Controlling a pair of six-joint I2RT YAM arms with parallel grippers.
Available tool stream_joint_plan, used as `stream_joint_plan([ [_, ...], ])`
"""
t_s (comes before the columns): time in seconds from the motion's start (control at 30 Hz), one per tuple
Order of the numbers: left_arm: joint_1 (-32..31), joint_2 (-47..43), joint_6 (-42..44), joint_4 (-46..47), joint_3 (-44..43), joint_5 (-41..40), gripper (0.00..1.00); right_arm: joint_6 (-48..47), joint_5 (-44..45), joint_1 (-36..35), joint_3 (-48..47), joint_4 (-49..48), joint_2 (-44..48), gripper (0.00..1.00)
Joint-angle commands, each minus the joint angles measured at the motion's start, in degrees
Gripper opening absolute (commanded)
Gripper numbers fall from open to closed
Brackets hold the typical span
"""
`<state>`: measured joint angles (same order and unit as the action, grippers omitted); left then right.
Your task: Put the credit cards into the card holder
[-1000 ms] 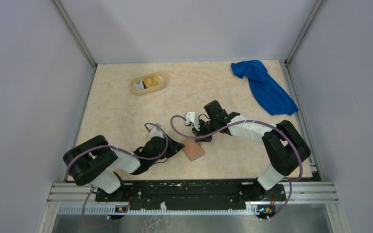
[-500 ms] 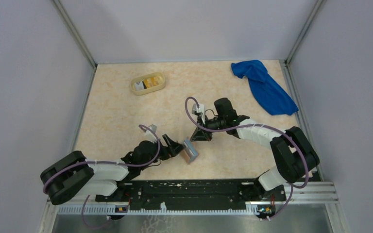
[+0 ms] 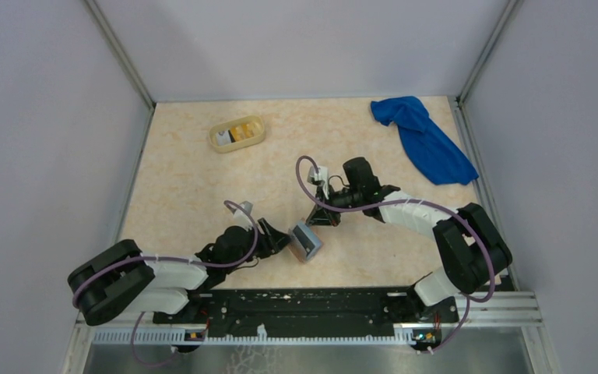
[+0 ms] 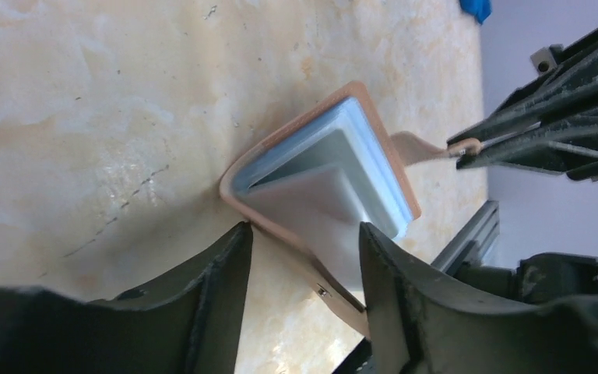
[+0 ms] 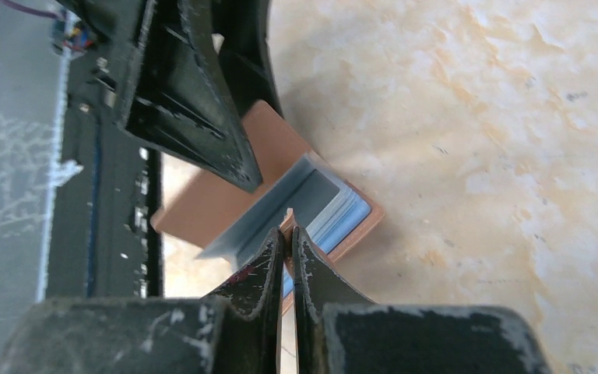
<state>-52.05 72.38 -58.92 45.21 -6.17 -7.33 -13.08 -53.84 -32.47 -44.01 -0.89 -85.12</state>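
The tan card holder (image 3: pixel 305 240) stands partly open on the table near the front, its grey-blue slots showing (image 4: pixel 335 156). My right gripper (image 3: pixel 317 220) is shut on the holder's thin tan tab (image 5: pixel 288 226) and holds one flap up. My left gripper (image 4: pixel 305 231) is open, and its fingers (image 5: pixel 195 117) stand on either side of the holder's lower flap. The credit cards (image 3: pixel 237 132), white, black and yellow-orange, lie in a pale yellow oval tray (image 3: pixel 258 123) at the back left, far from both grippers.
A blue cloth (image 3: pixel 424 140) lies crumpled at the back right corner. Grey walls close the table on three sides. The black rail with the arm bases (image 3: pixel 304 300) runs just in front of the holder at the near edge.
The holder lay shut and flat; my right gripper pulled its tab up and it now stands open. My left gripper opened and its fingers spread around the lower flap.
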Motion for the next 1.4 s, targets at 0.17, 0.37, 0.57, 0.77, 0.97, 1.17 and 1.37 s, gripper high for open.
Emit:
stream_joint_plan([
  [0.17, -0.3, -0.5, 4.5, -6.6, -1.5, -3.2, 0.30, -14.9, 17.1, 0.0, -5.2, 11.3, 0.5, 0.00],
  [0.37, -0.2, 0.7, 9.8, -11.7, -3.2, -3.4, 0.12, -17.6, 32.2, -0.1, -8.7, 16.3, -4.0, 0.13],
  [0.57, 0.3, 3.5, 14.5, -12.9, -5.2, -1.3, 0.06, -16.2, 27.0, -0.1, -8.1, 14.4, 0.5, 0.41],
  [0.77, 0.4, 4.7, 15.1, -11.5, -5.5, -0.1, 0.05, -19.2, 7.7, -0.1, -6.7, 17.2, 4.2, 0.43],
  [0.97, 0.4, 5.6, 14.3, -9.2, -5.1, 0.7, 0.03, -15.5, 10.3, -0.5, -12.7, 24.2, -6.0, 0.35],
  [1.17, 0.4, 6.0, 13.8, -7.6, -4.7, 1.4, 0.02, -9.8, 15.6, -0.7, -15.4, 26.4, -10.6, 0.40],
  [1.37, 0.4, 5.5, 13.4, -7.1, -4.4, 1.7, 0.02, -8.4, 11.6, -1.4, -17.5, 30.2, -15.2, 0.45],
])
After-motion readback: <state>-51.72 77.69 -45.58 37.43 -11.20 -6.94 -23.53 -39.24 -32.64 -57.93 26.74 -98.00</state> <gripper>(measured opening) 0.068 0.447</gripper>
